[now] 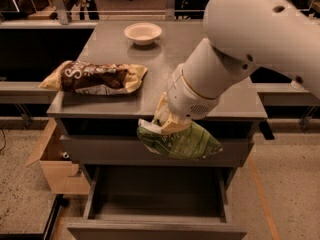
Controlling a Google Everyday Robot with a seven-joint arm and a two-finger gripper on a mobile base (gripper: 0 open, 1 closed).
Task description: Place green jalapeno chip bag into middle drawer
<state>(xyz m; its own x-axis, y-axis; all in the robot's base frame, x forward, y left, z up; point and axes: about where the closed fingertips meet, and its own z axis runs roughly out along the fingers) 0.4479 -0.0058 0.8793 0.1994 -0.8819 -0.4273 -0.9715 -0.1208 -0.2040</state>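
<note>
The gripper [165,122] hangs out past the front edge of the cabinet top [105,46], at the end of the bulky white arm [240,44] that reaches in from the upper right. Its pale fingers are pinched on the upper left end of the green jalapeno chip bag [182,143]. The bag is clear of the tabletop, held in the air and slanting down to the right in front of the closed gray drawer front [100,149]. Directly beneath it the middle drawer [155,230] stands pulled out, dark inside, with the bag well above its floor. Back on the cabinet top, a brown-and-yellow chip bag [95,77] lies lengthwise on the left side, and a white bowl [143,33] sits near the far edge. Down on the floor to the left of the cabinet is an open cardboard box [52,166].
</note>
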